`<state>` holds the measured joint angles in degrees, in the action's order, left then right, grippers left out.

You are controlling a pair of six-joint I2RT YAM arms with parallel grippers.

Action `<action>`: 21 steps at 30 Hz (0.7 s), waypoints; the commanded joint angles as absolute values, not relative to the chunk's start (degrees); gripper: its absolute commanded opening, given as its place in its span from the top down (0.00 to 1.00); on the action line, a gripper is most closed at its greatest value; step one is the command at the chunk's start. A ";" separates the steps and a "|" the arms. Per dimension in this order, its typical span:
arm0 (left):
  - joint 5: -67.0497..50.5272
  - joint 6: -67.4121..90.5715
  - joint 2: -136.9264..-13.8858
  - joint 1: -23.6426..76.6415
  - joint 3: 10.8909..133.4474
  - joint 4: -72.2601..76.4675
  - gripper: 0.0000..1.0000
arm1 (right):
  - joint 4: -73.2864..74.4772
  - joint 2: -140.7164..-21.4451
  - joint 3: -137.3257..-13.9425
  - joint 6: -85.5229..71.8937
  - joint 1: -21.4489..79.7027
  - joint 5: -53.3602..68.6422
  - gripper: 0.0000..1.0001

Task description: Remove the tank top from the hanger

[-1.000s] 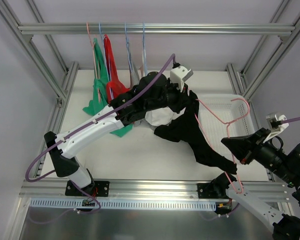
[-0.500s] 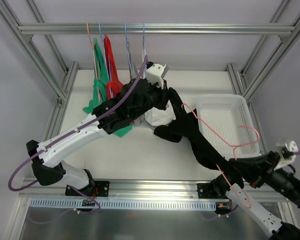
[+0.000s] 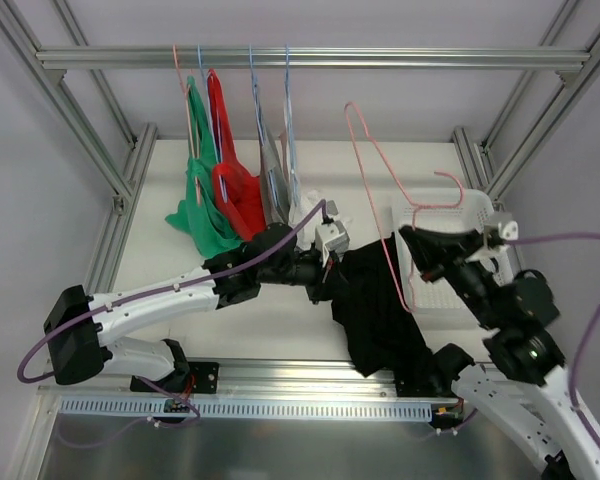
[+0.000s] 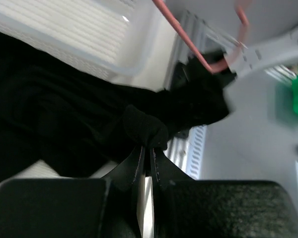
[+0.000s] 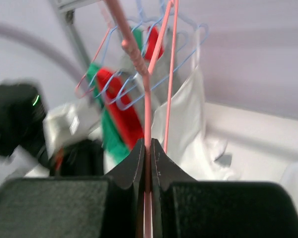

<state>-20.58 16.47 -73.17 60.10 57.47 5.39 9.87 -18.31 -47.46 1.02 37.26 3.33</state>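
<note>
Black cloth is pinched between the clenched fingers of the left tool (image 4: pixel 148 148): a small fold of the tank top (image 3: pixel 375 310), which spreads over the desk (image 3: pixel 270 325) toward its near edge, left of the white basket (image 3: pixel 483 205). The right tool (image 5: pixel 147 146) is clamped on the wire of the pink hanger (image 3: pixel 368 150), which is raised toward the far side. I judge the top light, limp and stretchy, likelier to snag than slide. Its body is the better hold. Dark folds hide whether a strap loops the hanger's lower end, and both wrist views are blurred.
</note>
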 commanded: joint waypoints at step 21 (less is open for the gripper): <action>-7.91 17.14 -61.71 61.52 50.10 -0.52 0.01 | 28.74 -46.21 -71.61 1.75 36.83 -21.97 1.00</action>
